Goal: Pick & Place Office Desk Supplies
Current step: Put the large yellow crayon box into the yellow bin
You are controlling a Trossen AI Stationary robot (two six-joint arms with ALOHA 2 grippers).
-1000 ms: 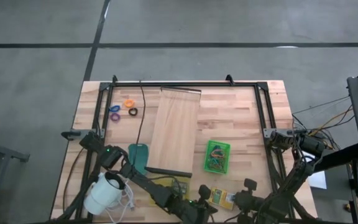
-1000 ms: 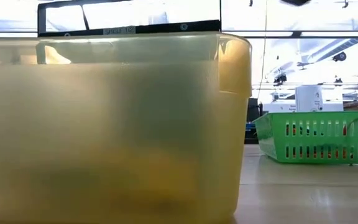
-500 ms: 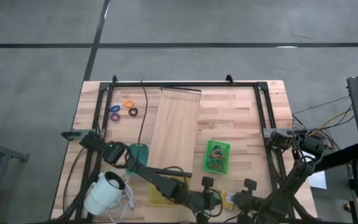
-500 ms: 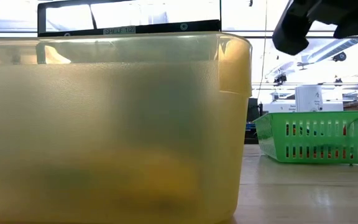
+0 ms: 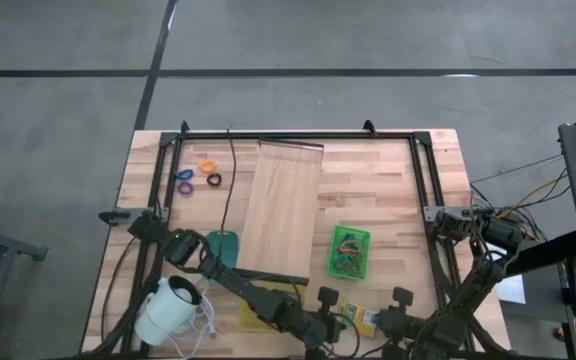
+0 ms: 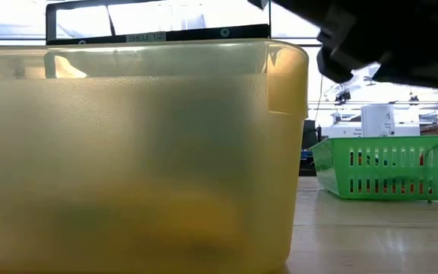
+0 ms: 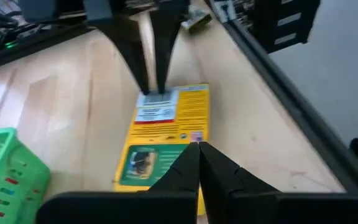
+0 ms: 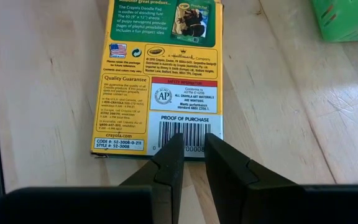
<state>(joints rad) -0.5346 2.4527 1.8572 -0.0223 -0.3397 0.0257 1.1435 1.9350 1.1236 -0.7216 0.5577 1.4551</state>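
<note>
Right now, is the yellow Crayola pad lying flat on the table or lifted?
Flat. The yellow pad lies back-side up on the wooden table, barcode showing, in both wrist views.

Item, yellow tub [image 6: 135, 152]: it fills most of the low view, and through its cloudy wall I can only make out a vague yellowish mass, contents not identifiable. Item, yellow crayon box [image 8: 160, 74]: cut off by the edge in my right wrist view, its barcode partly behind my right gripper [image 8: 193, 152] fingers, and my left gripper [image 7: 196, 163] covers its near end (fine print there unreadable). Item, green basket [image 5: 349, 251]: contents too small to sort from above.
</note>
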